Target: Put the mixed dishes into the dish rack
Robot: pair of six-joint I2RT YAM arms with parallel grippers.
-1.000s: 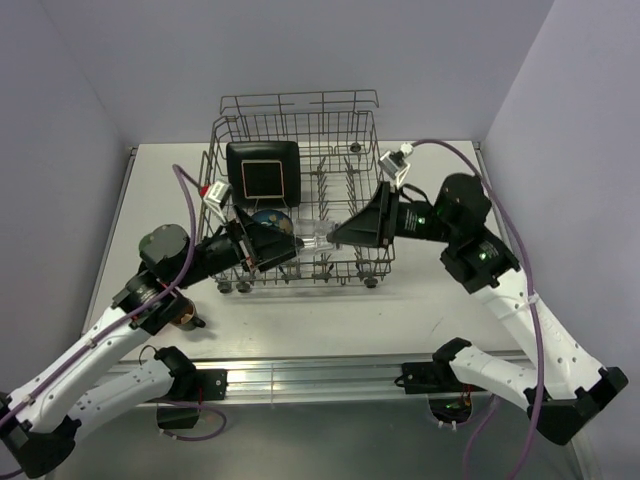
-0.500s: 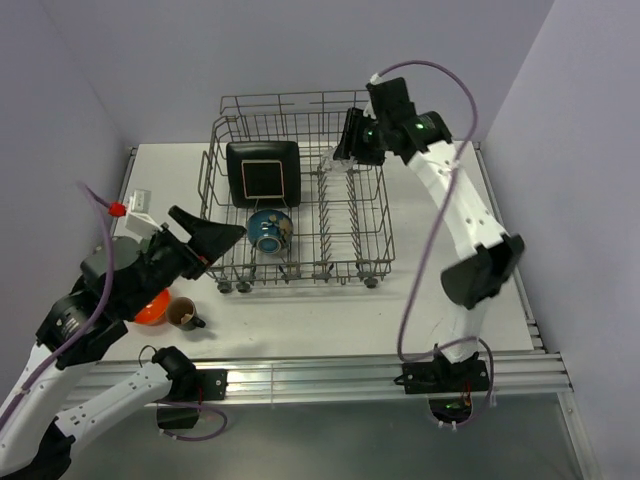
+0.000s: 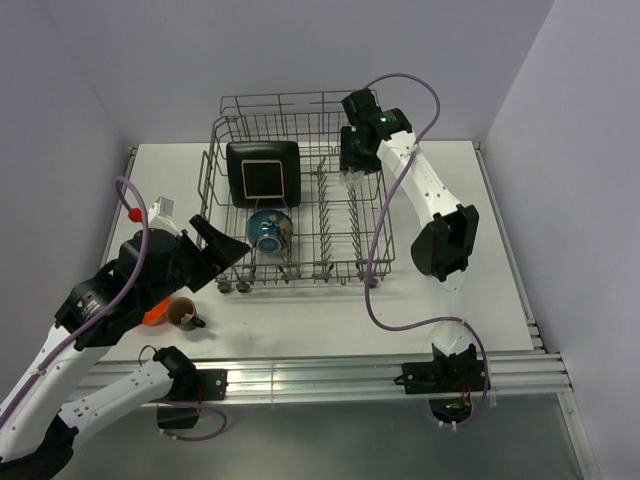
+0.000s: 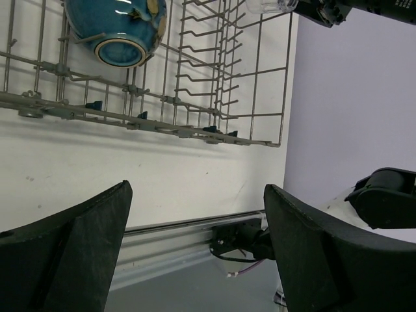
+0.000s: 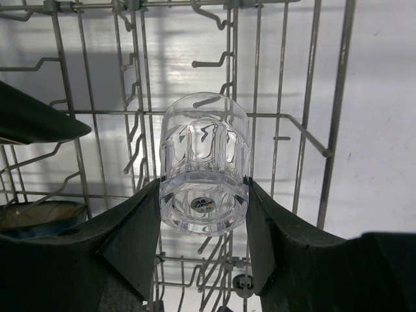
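My right gripper point(image 5: 204, 203) is clamped on the small clear glass point(image 5: 204, 170), one finger on each side and its thick base toward my wrist. I'm holding it over the tines at the back right of the dish rack point(image 3: 298, 100). In the rack's left half the black square plate point(image 3: 262, 174) stands on edge, with the blue bowl point(image 3: 268, 229) just in front of it. My left gripper point(image 4: 197, 187) hangs wide open and empty near the rack's front left corner. Under that arm, on the table point(image 3: 450, 290), the brown mug point(image 3: 184, 314) sits beside the orange bowl point(image 3: 155, 315).
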